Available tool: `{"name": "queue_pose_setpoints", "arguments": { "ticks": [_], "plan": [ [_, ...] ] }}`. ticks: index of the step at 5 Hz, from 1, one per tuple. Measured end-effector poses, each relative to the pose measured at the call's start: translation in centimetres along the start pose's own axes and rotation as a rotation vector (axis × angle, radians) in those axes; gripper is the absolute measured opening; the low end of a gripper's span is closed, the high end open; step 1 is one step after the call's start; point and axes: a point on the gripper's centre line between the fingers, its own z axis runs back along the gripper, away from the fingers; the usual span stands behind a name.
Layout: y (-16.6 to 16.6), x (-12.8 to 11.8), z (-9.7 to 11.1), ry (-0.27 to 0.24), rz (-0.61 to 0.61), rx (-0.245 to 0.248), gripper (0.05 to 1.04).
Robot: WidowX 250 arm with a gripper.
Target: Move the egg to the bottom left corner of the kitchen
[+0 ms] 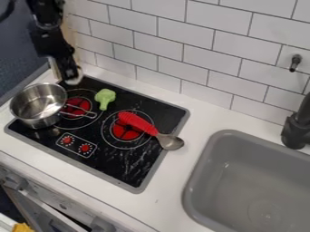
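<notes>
White counter (154, 209) is stretching above a yellow thing (23, 228) at near left and around a grey sink (254, 195) at right. On the black stove (130, 174), a red-handled spoon (142, 124) is lying rightward, a metal pot (37, 106) is standing left, and green broccoli (104, 97) is lying farther back. Far left, the gripper (71, 76) is hanging, its jaw opening impossible to tell; a pale patch (74, 81) is showing at its tip, possibly the egg. White tiles (176, 50) are rising behind.
</notes>
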Motion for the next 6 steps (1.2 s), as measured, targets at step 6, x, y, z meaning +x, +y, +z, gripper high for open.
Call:
{"name": "queue_pose_setpoints", "arguments": {
  "ticks": [6],
  "plan": [
    [20.4, -1.5, 5.0, 0.117, -0.257, 0.05, 0.434]
  ]
}}
